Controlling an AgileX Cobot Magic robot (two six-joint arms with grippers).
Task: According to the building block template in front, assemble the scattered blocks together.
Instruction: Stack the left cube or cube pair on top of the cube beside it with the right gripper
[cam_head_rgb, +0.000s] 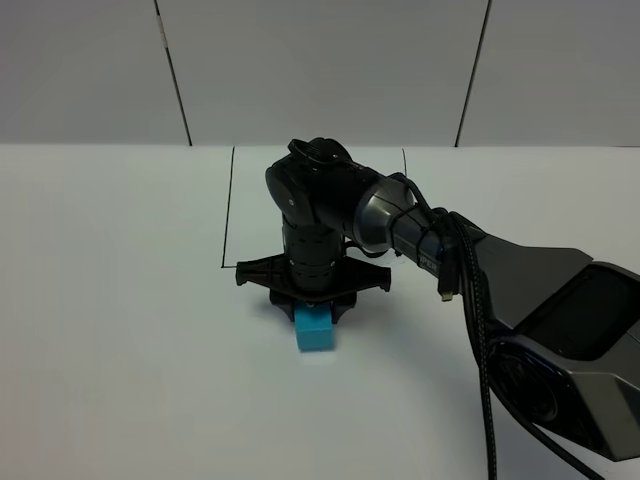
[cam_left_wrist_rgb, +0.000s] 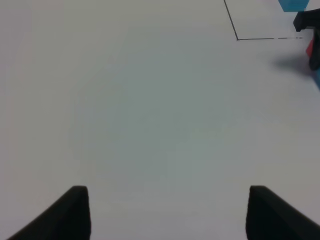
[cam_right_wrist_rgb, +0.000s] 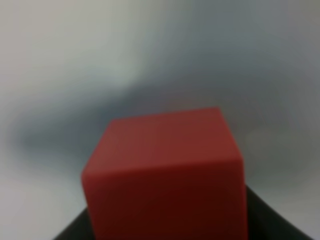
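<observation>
The cyan-blue scattered block (cam_head_rgb: 315, 333) rests on the white table just in front of my right gripper (cam_head_rgb: 312, 308), which points straight down and touches or nearly touches it. The red scattered block (cam_right_wrist_rgb: 165, 165) fills the right wrist view, and the right gripper is shut on it. In the high view the gripper body hides this red block. In the left wrist view a red sliver (cam_left_wrist_rgb: 310, 47) shows beside that black gripper. A cyan piece (cam_left_wrist_rgb: 294, 4) lies inside the lined area, likely the template, which the arm hides in the high view. My left gripper (cam_left_wrist_rgb: 167, 215) is open over bare table.
A thin black outline (cam_head_rgb: 228, 210) marks a rectangle on the table behind the right gripper; its corner (cam_left_wrist_rgb: 237, 38) shows in the left wrist view. The right arm's base and cable (cam_head_rgb: 480, 330) fill the lower right of the high view.
</observation>
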